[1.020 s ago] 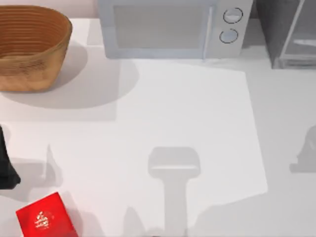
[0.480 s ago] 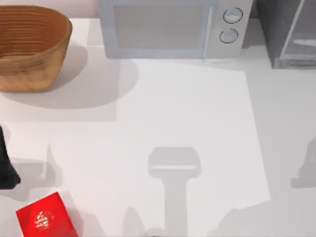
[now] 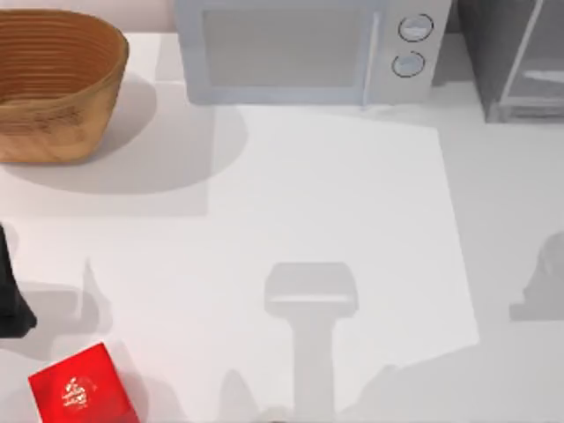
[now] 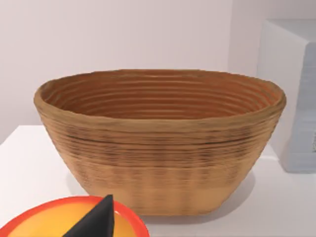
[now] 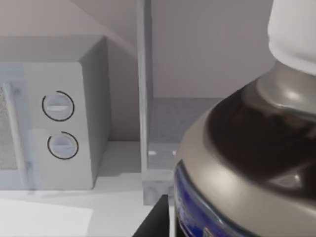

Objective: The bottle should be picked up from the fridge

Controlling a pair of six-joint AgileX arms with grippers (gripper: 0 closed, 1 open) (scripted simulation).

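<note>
At the far left of the bench (image 3: 335,194) stands the basket (image 3: 53,84), with the black object (image 3: 9,300) at the left edge nearer the front and the red box (image 3: 81,388) just right of it at the front edge. The left hand (image 4: 98,219) faces the basket, showing as a dark pointed part over an orange disc (image 4: 59,219) with a red rim; whether it is apart or together cannot be told. At the rear centre is the microwave (image 3: 300,48), its two knobs on its right side. At the rear right corner stands the fridge (image 3: 511,53), its framed door open. In the right wrist view the bottle (image 5: 247,148), grey-shouldered with a dark band, blue label and white cap, sits close to the camera in front of the fridge opening. A dark part of the right hand (image 5: 155,219) lies just beside the bottle; whether the hand is clamped on it cannot be told.
</note>
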